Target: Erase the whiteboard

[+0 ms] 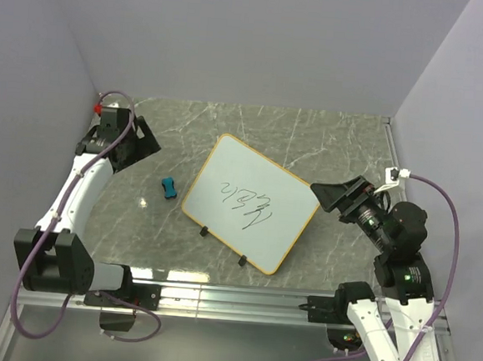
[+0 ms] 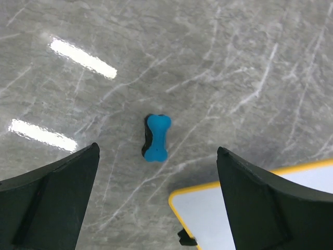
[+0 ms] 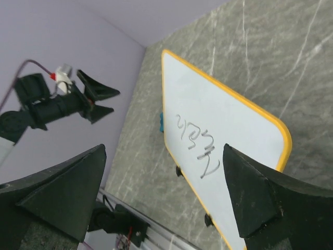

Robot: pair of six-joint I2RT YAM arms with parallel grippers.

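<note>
Scribbled whiteboard lies flat and skewed mid-worktop; blue eraser sits just off its left edge, centred ahead of the left tool, jaws apart, long axis seemingly pointing away between them, while the right tool, also apart, hovers at the board's right corner.

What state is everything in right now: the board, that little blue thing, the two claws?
whiteboard: flat on the table, black scribbles unerased
blue eraser: on the table beside it, not touching
left gripper: open, empty
right gripper: open, empty
</note>
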